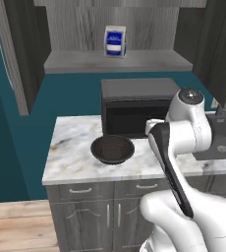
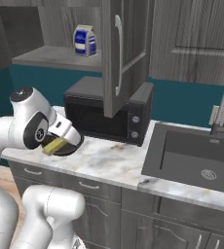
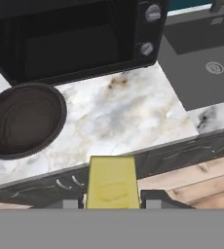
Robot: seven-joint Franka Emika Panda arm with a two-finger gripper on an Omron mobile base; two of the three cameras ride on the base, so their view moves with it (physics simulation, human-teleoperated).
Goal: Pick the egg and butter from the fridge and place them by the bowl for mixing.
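The butter (image 3: 111, 182) is gripped between the two fingertips of the tool (image 3: 112, 200) and is held above the front edge of the marble tabletop (image 3: 128, 112). In the right base view, the yellow block (image 2: 53, 146) is seen just in front of the bowl (image 2: 67, 143). The bowl (image 1: 112, 149) is set on the tabletop before the black microwave (image 1: 134, 106). The sink (image 2: 196, 155) is sunk to the right. A blue-and-white carton (image 1: 115, 42) is stood on the shelf above.

Butter (image 3: 111, 181) cut off below by the hand view's grey band, fingertips (image 3: 155, 197) barely visible beside it. Bowl (image 3: 21, 119) cropped at the left edge; in the right base view, largely hidden behind the arm.
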